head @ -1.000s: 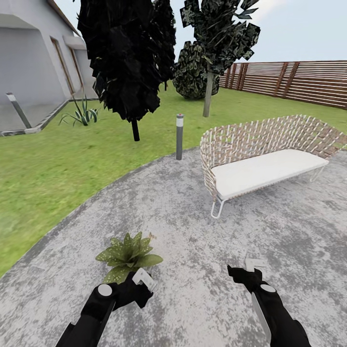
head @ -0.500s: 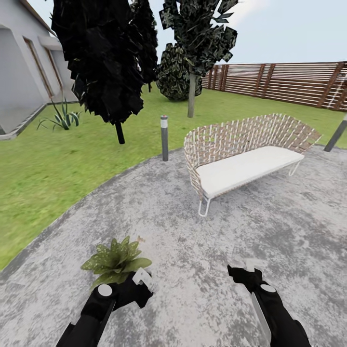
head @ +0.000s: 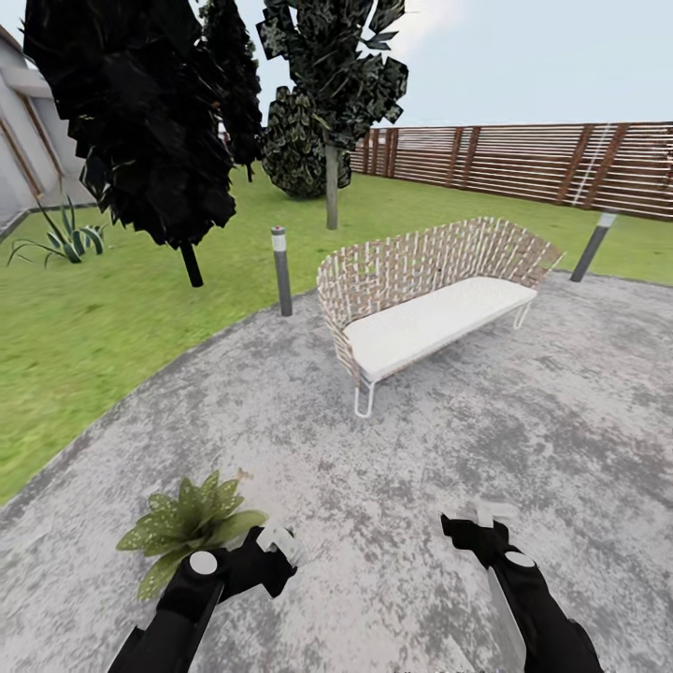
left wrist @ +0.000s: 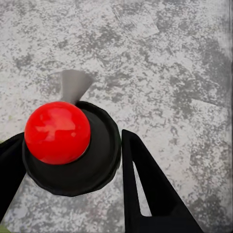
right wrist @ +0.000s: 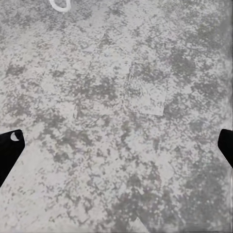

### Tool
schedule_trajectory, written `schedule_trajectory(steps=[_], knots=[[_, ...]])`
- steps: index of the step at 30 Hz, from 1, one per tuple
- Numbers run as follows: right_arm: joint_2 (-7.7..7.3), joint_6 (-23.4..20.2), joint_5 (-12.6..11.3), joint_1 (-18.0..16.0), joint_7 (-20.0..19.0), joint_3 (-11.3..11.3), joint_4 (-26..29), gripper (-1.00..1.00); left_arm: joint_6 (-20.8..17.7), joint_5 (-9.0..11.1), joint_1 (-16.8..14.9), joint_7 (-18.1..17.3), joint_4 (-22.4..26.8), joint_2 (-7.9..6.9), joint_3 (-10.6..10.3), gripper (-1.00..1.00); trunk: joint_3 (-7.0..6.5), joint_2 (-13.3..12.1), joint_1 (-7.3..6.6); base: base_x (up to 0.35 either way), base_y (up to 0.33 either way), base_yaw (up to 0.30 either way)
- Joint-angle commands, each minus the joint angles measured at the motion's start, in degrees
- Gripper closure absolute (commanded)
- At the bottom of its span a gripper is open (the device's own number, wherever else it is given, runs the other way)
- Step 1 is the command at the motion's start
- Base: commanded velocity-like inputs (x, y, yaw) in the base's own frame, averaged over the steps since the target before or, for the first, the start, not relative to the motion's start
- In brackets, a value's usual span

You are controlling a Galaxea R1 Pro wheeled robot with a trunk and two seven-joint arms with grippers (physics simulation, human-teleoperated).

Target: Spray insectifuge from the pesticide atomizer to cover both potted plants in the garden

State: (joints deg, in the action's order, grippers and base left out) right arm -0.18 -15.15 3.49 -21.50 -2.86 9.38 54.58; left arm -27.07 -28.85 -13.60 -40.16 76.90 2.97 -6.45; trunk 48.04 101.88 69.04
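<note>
On the grey stone patio (head: 449, 467), one potted plant (head: 182, 523) just beside the left gripper (head: 276, 542), its fingers pinching a black object with a red ball (left wrist: 57, 132), right gripper (head: 486, 519) spread wide, wicker sofa (head: 425, 280) and bollard lamp (head: 280, 271) ahead.

Light: bright, even daylight, pale sky (head: 542, 65)
Shadows: almost none on the patio (head: 421, 449)
Trees (head: 140, 131): near black
Edges: bowed by the wide lens
Focus: slightly soft
</note>
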Motion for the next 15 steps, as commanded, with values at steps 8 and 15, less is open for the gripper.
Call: schedule_trajectory(steps=[8,15], knots=[[0.00,-0.4,0.4,0.0,-0.3,0.1,0.1,-1.00,-0.3,-0.3,0.0,-0.4,0.1,-0.01,0.0,1.00,-0.12,0.0,-0.01,0.000,0.000,-0.260],[0.00,-0.3,0.4,0.0,-0.3,0.1,0.1,-1.00,-0.2,-0.3,0.0,-0.4,0.1,0.02,-0.1,1.00,-0.27,0.0,-0.01,0.000,0.000,-0.260]])
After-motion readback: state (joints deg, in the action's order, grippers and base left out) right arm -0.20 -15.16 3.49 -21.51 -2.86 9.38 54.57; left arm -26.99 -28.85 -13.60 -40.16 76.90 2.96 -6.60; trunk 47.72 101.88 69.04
